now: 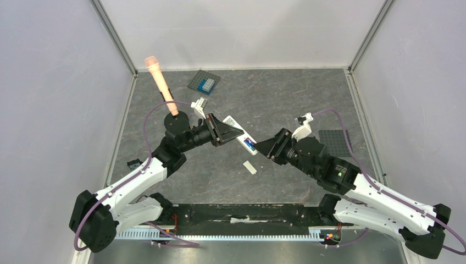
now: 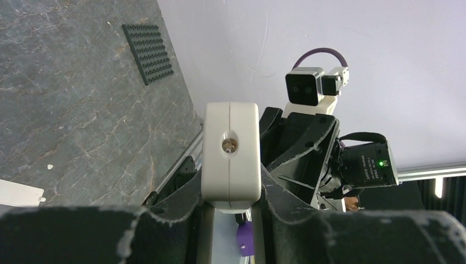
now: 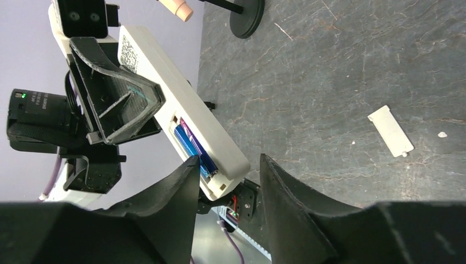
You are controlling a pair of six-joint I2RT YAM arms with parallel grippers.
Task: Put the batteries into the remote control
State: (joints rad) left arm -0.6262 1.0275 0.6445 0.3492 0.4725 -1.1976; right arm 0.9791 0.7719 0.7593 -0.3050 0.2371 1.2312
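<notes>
My left gripper is shut on the white remote control and holds it above the table, with its back facing up. In the left wrist view the remote's end sits clamped between the jaws. Two blue batteries lie side by side in the remote's open compartment; they also show in the top view. My right gripper is open, and the remote's battery end sits between its fingers. I cannot tell if the left finger touches the remote.
A short flat white strip lies on the table below the remote, also in the right wrist view. A peach cylinder on a black stand stands behind the left arm. A grey studded plate with a light-blue block lies at the back, a dark plate at the right.
</notes>
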